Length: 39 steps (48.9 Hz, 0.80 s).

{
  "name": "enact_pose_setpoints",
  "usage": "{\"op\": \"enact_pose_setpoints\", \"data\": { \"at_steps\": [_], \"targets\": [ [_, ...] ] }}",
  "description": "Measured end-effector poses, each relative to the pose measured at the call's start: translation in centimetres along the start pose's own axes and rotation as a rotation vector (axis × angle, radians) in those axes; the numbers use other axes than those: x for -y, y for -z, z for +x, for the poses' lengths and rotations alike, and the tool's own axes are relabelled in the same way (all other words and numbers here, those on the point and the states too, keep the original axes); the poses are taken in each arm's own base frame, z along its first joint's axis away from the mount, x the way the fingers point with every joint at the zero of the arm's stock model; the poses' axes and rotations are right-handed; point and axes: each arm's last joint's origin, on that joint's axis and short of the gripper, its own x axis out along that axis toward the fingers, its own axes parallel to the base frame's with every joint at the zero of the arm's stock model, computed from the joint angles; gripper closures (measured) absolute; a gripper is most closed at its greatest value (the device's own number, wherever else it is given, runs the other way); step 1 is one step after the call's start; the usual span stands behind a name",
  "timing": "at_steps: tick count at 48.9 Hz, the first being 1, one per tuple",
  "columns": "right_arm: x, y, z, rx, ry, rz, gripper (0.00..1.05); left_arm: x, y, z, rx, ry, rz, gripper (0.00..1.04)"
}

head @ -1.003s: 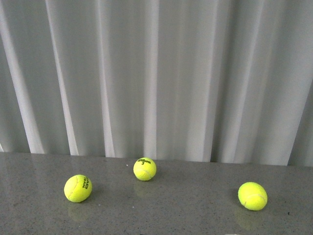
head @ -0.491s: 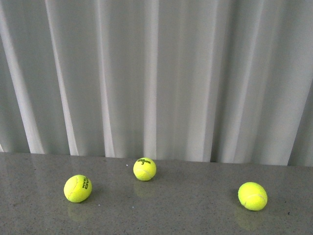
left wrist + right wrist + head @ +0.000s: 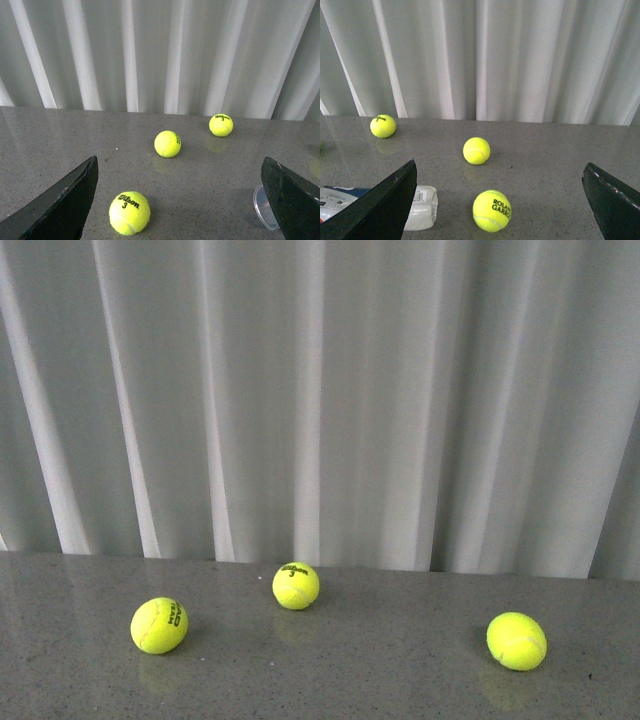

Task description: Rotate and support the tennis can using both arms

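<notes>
The tennis can lies on its side on the grey table, in the right wrist view. Its clear end shows, and its white-blue label is partly hidden behind one black finger. My right gripper is open and empty, and the can lies beside that finger, not between the jaws. My left gripper is open and empty above the table. A clear round plastic rim shows beside one of its fingers; I cannot tell whether it is the can's end. The front view shows neither arm nor the can.
Three yellow tennis balls lie on the table in the front view: left, middle, right. A Wilson ball lies between the left jaws, a Roland Garros ball between the right jaws. A white curtain closes the back.
</notes>
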Motion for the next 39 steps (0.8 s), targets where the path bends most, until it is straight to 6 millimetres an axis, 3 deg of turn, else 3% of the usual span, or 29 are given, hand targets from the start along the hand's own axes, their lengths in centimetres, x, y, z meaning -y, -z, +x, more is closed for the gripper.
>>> {"op": "enact_pose_setpoints", "data": {
  "at_steps": [8,14,22,25,34,39],
  "targets": [
    [0.0,0.0,0.0,0.000,0.000,0.000,0.07,0.0,0.1,0.0,-0.017,-0.016,-0.006,0.07],
    [0.0,0.0,0.0,0.001,0.000,0.000,0.07,-0.4,0.6,1.4,-0.303,-0.225,-0.105,0.07],
    [0.0,0.0,0.0,0.002,0.000,0.000,0.07,-0.8,-0.1,8.3,-0.383,0.044,-0.237,0.07],
    [0.0,0.0,0.0,0.002,0.000,0.000,0.07,-0.7,0.2,10.0,-0.410,0.113,-0.254,0.07],
    [0.0,0.0,0.0,0.002,0.000,0.000,0.07,0.4,3.9,15.4,-0.555,0.273,-0.300,0.07],
    [0.0,0.0,0.0,0.002,0.000,0.000,0.07,1.5,5.7,17.4,-0.621,0.336,-0.316,0.07]
  ]
}}
